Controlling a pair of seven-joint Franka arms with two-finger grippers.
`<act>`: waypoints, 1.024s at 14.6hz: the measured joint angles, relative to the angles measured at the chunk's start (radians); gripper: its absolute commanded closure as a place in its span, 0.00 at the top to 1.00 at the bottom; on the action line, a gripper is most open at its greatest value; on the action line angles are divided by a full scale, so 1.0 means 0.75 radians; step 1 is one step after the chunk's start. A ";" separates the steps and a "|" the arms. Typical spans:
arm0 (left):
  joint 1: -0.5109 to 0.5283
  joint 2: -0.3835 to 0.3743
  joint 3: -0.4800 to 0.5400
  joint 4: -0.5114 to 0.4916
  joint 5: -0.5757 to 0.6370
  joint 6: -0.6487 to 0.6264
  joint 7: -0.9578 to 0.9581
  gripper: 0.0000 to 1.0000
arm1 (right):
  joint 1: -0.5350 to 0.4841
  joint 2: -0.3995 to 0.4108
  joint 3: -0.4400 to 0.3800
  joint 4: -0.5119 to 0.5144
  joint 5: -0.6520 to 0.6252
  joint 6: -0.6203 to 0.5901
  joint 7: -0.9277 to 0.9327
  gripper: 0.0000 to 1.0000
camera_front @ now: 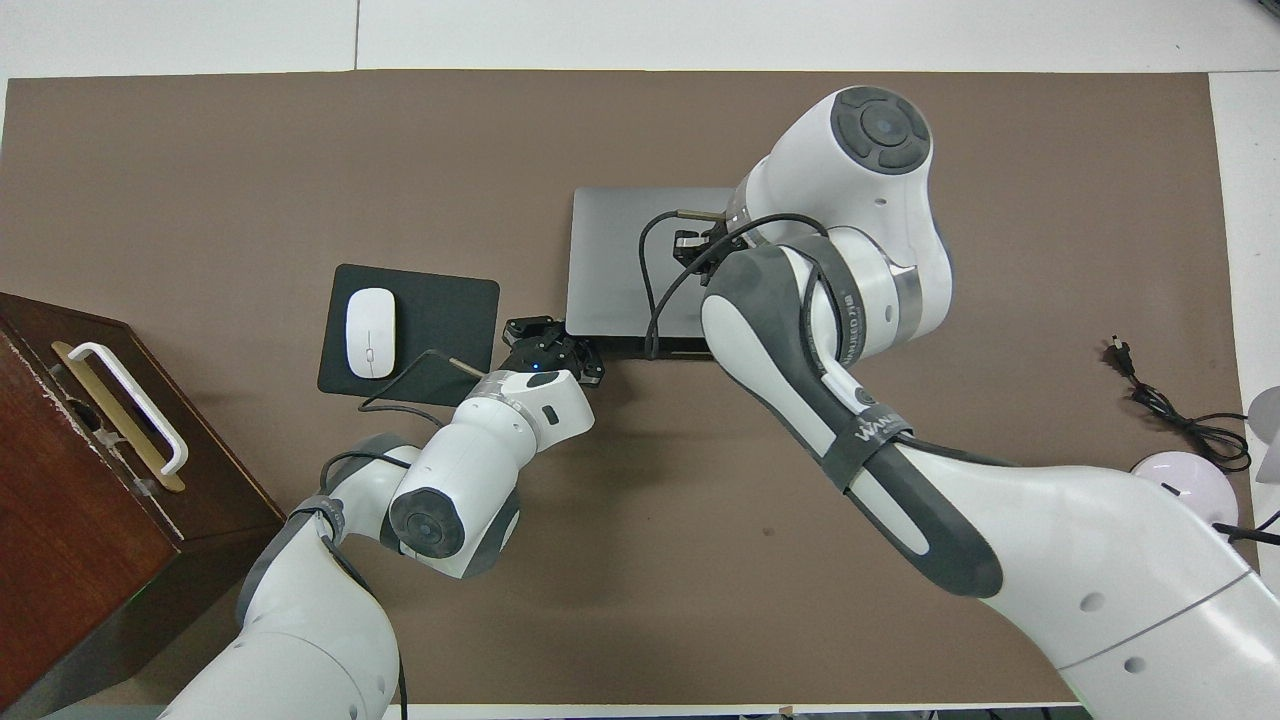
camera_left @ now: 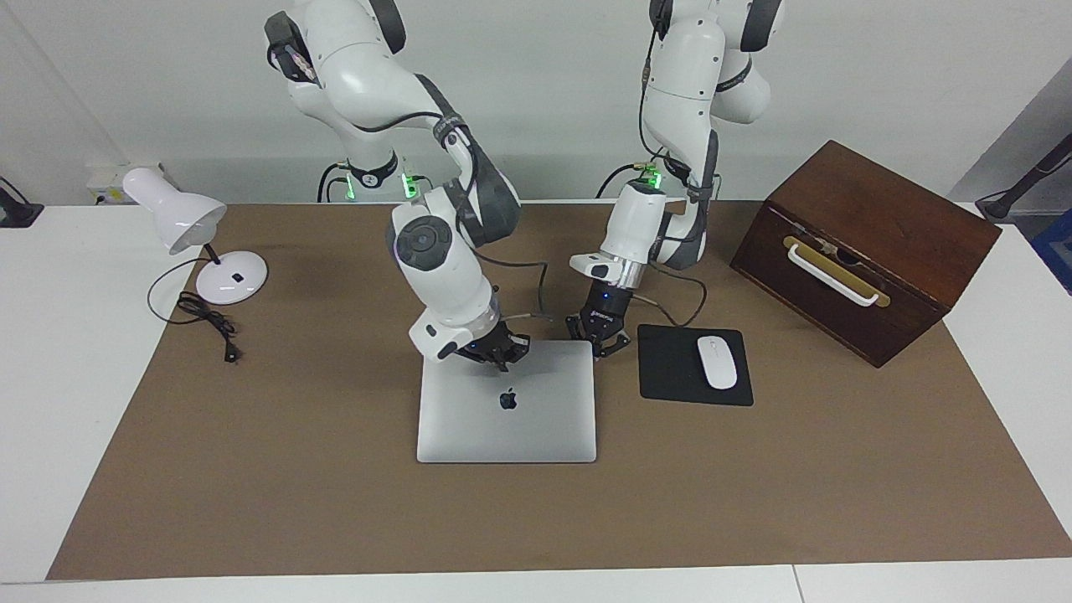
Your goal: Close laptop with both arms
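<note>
- Grey laptop (camera_left: 507, 402) is seen lying lid-down and flat, just beside the mousepad (camera_left: 694, 366).
- Left gripper (camera_left: 600, 339) is held shut, grasping nothing, at the laptop's near corner; the edge could be scraped.
- Right gripper (camera_left: 496, 350) is held above the lid; its finger state cannot be told; pressing down risks denting.

Lab: two robot arms (camera_left: 435, 251), staged desk props.

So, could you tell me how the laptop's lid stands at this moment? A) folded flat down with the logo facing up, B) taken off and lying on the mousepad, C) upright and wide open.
A: the laptop lies flat on the table with its lid down and the dark logo showing on top.
</note>
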 measured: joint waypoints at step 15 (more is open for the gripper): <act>0.022 -0.257 0.023 -0.042 0.000 -0.495 -0.042 0.00 | -0.016 -0.259 -0.346 0.202 -0.143 -0.432 -0.647 1.00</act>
